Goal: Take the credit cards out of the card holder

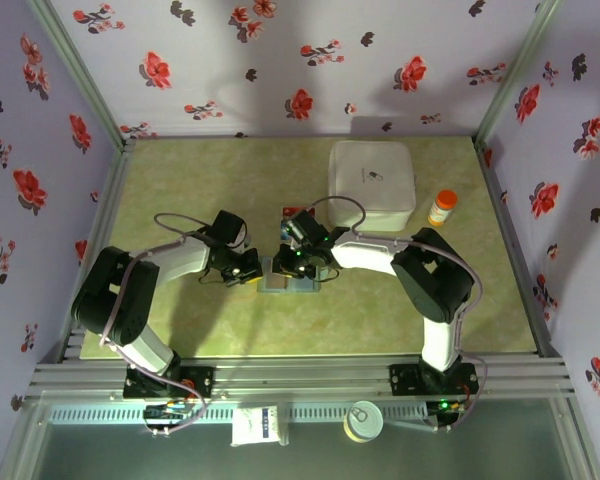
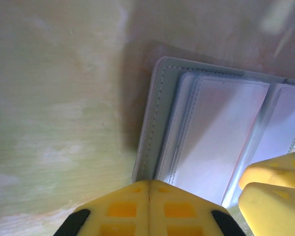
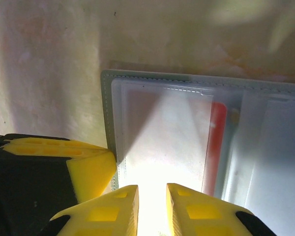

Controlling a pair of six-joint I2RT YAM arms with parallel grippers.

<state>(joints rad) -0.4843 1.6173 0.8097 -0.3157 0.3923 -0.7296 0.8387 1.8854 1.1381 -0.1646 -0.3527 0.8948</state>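
The grey-blue card holder (image 1: pixel 283 280) lies open on the table between my two grippers. In the left wrist view its stitched edge (image 2: pixel 157 113) and clear slot panels run up from my left gripper (image 2: pixel 149 183), which is shut with its tip on the holder's near edge. My right gripper (image 3: pixel 152 196) stands over a glare-lit panel of the card holder (image 3: pixel 162 132), fingers a narrow gap apart with nothing visible between them. A red credit card (image 3: pixel 217 142) sits upright in a slot just right of that panel. Other cards, red and blue, lie on the table just behind the holder.
A big white square box (image 1: pixel 372 178) stands at the back right, with an orange pill bottle (image 1: pixel 442 207) beside it. The left gripper's yellow finger (image 3: pixel 88 172) sits close to my right fingers. Floral walls enclose the table.
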